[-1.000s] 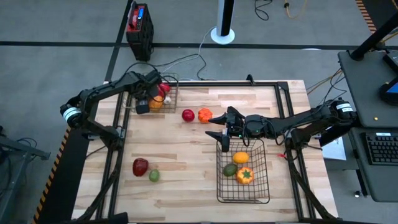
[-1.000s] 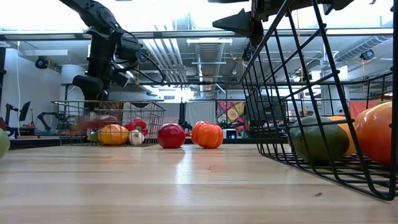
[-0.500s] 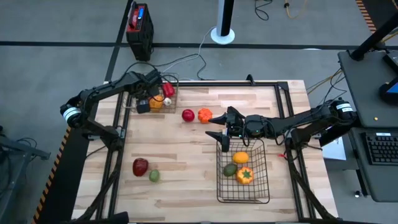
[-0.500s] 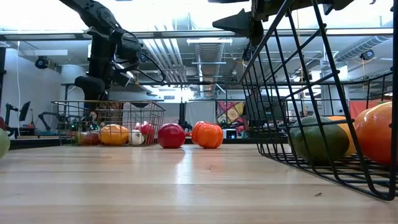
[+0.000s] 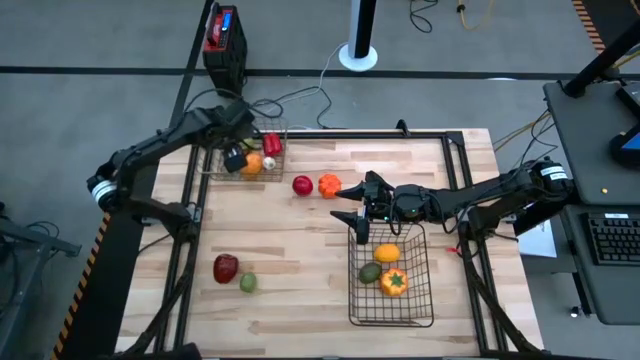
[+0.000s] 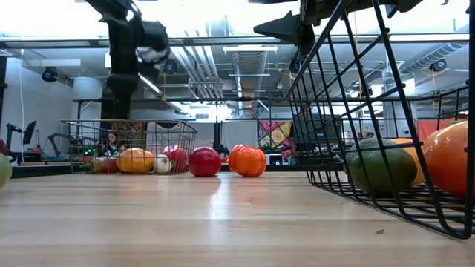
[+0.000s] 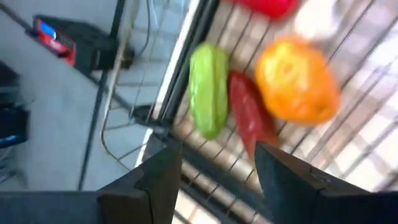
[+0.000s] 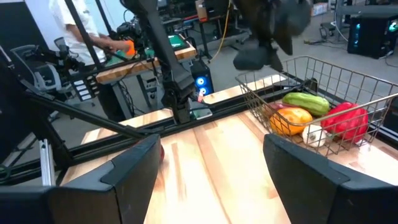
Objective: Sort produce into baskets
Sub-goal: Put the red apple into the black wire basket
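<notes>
The small basket stands at the table's far left and holds an orange piece, a green piece, a long red piece, another red piece and the white garlic. My left gripper hovers open and empty above that basket's left part. The larger basket lies at the near right with an orange piece, a green piece and an orange pepper. My right gripper hangs open and empty at that basket's far end.
A red apple and an orange pumpkin lie at the table's far middle. A dark red piece and a small green one lie at the near left. A person works at a bench beyond the table.
My left gripper has risen from the small basket and shifted a little toward the table's far edge, staying open. A red piece in the small basket has shifted and come to rest beside the garlic.
</notes>
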`<state>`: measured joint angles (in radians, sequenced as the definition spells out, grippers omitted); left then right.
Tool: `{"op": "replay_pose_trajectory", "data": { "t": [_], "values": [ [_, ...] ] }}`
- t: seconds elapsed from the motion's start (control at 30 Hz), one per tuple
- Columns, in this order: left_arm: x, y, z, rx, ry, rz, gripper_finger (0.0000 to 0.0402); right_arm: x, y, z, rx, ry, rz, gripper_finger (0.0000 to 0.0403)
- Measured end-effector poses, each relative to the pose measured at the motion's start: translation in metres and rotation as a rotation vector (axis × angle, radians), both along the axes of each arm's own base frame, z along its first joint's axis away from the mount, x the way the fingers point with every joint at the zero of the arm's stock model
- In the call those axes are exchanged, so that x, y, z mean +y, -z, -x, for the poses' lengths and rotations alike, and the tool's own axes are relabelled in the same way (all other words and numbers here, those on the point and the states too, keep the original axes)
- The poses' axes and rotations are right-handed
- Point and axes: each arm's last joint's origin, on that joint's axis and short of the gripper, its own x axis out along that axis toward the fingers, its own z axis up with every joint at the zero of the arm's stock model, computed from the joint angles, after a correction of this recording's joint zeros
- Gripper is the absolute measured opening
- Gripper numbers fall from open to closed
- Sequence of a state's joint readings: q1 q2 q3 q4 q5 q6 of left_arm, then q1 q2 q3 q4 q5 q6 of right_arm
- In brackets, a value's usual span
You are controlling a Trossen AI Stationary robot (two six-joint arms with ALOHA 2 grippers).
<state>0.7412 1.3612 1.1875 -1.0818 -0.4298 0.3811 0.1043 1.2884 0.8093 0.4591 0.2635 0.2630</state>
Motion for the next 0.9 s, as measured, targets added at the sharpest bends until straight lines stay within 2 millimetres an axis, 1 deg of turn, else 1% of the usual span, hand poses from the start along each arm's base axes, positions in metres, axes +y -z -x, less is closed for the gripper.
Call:
{"op": "replay_pose_trajectory", "data": {
  "t": [0.1, 0.2, 0.37, 0.47, 0.6, 0.9],
  "values": [
    [-0.012, -0.020, 0.002, -0.150, 0.015, 0.009, 0.0185, 0.000, 0.000, 0.000, 0.000, 0.000, 0.001, 0.0274],
    [-0.030, -0.037, 0.005, -0.277, 0.037, -0.016, 0.0185, 0.000, 0.000, 0.000, 0.000, 0.000, 0.002, 0.0275],
    [-0.064, -0.051, 0.005, -0.431, 0.084, -0.045, 0.0185, 0.000, 0.000, 0.000, 0.009, 0.001, 0.065, 0.0268],
    [-0.086, -0.052, 0.003, -0.510, 0.137, -0.036, 0.0185, 0.000, 0.000, 0.000, 0.010, 0.002, 0.071, 0.0260],
    [-0.113, -0.047, -0.003, -0.581, 0.213, 0.004, 0.0185, 0.000, -0.003, -0.001, 0.004, -0.002, 0.063, 0.0252],
    [-0.177, -0.031, -0.009, -0.561, 0.301, 0.181, 0.0185, 0.006, -0.018, -0.005, 0.059, -0.034, 0.057, 0.0246]
  ]
}}
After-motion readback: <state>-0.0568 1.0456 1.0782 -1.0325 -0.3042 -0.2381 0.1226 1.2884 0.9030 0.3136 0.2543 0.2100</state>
